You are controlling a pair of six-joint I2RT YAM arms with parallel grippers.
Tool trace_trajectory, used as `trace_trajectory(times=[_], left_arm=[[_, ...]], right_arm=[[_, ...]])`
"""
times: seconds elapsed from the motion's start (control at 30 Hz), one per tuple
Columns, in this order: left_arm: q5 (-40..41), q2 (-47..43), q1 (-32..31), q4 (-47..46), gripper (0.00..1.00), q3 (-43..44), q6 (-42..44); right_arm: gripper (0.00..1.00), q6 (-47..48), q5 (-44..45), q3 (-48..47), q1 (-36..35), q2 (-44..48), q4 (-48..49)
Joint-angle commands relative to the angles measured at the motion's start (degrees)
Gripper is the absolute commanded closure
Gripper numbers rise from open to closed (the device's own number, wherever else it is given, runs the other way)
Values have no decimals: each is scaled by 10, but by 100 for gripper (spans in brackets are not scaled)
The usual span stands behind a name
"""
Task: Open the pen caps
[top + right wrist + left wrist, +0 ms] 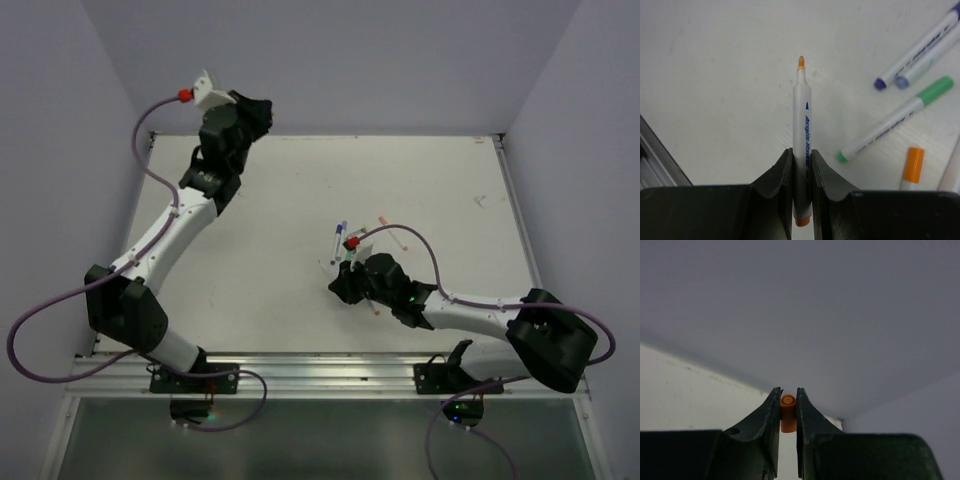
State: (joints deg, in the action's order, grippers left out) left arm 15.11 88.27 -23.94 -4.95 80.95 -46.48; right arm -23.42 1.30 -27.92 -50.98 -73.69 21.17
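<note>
In the left wrist view my left gripper [788, 392] is shut on a short orange pen cap [788, 415], held up before the grey back wall. In the top view that gripper [260, 112] is at the table's far left edge. My right gripper [802, 152] is shut on a white pen barrel [802, 112] whose bare orange tip [801, 61] points away over the table. That gripper [340, 287] hovers just below the pen cluster [341, 240]. A green cap [935, 89] and an orange cap [913, 165] sit on their pens beside it.
Two pens with blue and purple ends [920, 42] lie at the upper right of the right wrist view. Another pen [392, 233] lies right of the cluster. The white table [300, 190] is walled at the back and sides; a metal rail [320, 372] runs along the near edge.
</note>
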Motion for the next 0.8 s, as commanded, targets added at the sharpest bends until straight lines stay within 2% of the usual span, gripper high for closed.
trace_trajectory(times=[0.0, 0.17, 0.33, 0.47, 0.6, 0.77], left_arm=[[91, -9, 18, -100, 100, 52, -29], [84, -13, 21, -82, 100, 40, -22], [55, -56, 40, -67, 100, -43, -4], [21, -90, 62, -27, 100, -82, 30], [-16, -106, 72, 45, 100, -102, 71], [-82, -101, 82, 91, 100, -154, 96]], right_arm=[[100, -3, -27, 2, -1, 1, -58], [100, 4, -24, -14, 0, 6, -72], [100, 9, -18, -28, 0, 14, -85], [100, 12, -14, -75, -1, 8, -103], [100, 7, 28, -145, 0, -29, -134], [100, -33, 55, -276, 0, -154, -180]])
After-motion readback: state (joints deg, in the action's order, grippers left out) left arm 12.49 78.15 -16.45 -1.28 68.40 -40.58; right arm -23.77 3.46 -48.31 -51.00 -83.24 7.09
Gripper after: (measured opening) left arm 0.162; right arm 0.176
